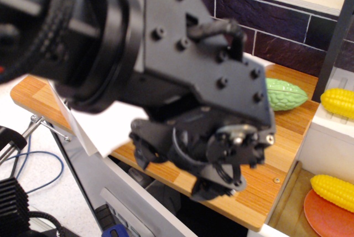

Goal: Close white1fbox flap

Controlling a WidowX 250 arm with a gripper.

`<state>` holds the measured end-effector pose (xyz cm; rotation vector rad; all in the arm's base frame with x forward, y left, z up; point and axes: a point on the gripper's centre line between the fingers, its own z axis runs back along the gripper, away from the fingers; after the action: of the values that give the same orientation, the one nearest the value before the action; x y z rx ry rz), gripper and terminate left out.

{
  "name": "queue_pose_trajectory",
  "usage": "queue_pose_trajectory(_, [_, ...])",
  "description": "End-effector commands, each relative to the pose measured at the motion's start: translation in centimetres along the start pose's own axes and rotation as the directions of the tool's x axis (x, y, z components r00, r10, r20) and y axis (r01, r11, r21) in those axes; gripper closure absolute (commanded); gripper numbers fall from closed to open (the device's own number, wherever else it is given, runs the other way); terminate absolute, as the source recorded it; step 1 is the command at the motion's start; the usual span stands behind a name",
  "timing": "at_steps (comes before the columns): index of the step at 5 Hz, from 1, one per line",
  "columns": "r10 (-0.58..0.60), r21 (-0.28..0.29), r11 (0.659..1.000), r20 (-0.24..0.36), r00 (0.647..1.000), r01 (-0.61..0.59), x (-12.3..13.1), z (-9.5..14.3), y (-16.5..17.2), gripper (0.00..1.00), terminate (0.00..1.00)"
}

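Note:
My black arm and wrist fill most of the view. The gripper [213,184] hangs at the lower middle, seen from behind, and its fingers blur together, so I cannot tell whether it is open or shut. A plain white flap [102,129] slopes out from under the arm at the left, above the wooden counter's near edge. A small white corner [258,60] shows behind the wrist at the right. The white1fbox body, its label and its blue stripe are hidden behind the arm.
A wooden counter [276,154] runs across the middle. A green bumpy vegetable toy [285,94] lies on it at the right. Yellow corn [337,102] sits on a white block, with another corn [332,190] on an orange plate [323,215]. A blue cable [33,162] lies at the lower left.

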<state>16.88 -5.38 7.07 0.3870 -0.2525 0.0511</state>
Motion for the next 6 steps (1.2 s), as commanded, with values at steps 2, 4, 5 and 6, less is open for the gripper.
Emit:
queue_pose_trajectory(2, [-0.208,0.119,0.972,0.03,0.978,0.203,3.0,2.9,4.6,0.0,0.0])
queue_pose_trajectory(4, [-0.365,0.106,0.927,0.024,0.931,0.361,4.1,1.8,10.7,0.0,0.0])
queue_pose_trajectory(5, [-0.411,0.078,0.91,0.048,0.91,0.407,2.7,-1.4,13.9,0.0,0.0])
queue_pose_trajectory(6, [-0.457,-0.025,0.888,0.058,0.888,0.458,2.6,-3.6,15.8,0.0,0.0])
